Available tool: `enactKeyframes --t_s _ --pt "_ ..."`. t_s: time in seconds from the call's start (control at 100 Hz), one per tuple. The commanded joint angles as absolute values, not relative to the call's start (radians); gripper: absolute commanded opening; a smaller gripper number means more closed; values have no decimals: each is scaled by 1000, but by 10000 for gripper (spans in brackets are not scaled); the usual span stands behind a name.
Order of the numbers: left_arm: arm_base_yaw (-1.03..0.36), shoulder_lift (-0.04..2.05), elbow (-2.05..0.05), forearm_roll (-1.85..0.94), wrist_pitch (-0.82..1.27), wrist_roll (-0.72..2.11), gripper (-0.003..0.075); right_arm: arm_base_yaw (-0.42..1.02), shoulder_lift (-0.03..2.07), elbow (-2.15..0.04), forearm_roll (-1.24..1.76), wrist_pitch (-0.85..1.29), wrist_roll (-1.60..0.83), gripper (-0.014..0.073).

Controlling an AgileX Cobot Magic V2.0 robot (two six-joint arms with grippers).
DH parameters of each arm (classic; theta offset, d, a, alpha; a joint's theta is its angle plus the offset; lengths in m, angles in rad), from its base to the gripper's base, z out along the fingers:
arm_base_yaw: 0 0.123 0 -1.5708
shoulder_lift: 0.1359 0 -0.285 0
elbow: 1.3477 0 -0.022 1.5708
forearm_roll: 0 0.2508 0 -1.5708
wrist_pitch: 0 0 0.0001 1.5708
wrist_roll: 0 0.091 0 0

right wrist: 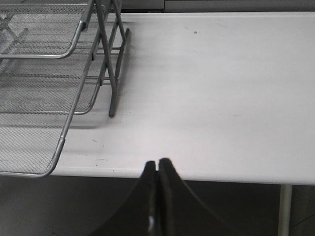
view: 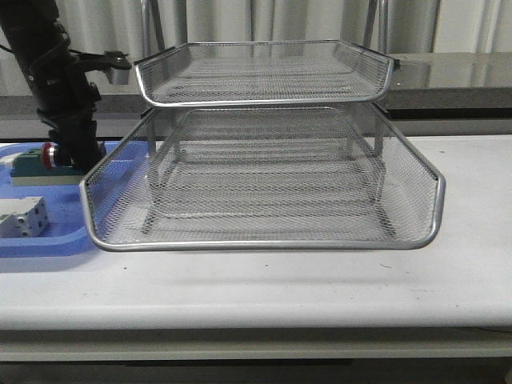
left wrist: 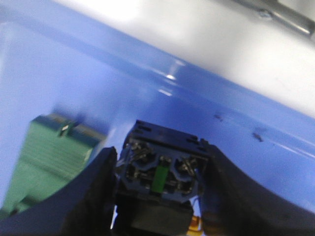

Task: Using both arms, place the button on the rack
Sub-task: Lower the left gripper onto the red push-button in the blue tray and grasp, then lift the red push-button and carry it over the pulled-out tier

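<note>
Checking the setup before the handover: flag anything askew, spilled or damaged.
Nothing stands out. The rack stands level on the table, the left gripper closes squarely around the button in the blue tray, and the right gripper is shut, empty.

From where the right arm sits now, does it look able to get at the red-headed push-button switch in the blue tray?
Probably not. The red-headed push-button switch lies in the flat blue plastic tray, between the left gripper's fingers, with the large silver wire-mesh rack standing between it and the shut right gripper.
</note>
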State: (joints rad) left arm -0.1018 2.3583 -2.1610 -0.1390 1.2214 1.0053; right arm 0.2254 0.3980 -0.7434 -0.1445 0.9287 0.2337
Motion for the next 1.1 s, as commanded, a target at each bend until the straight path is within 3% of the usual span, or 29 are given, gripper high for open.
enactKeyframes --t_s 0.0,0.38,0.66,1.09 --pt "-105 2247 -2205 -125 1267 969 -20 223 408 -768 -166 856 235 -68" --pt "-105 2067 -2189 -68 1267 880 -20 223 408 -768 -166 856 235 -68" --pt "-122 1900 -2035 -68 1267 836 -20 223 408 -768 -166 856 235 -68" --pt "-348 1670 -1732 -76 1267 805 -20 223 408 -768 -166 856 235 -68"
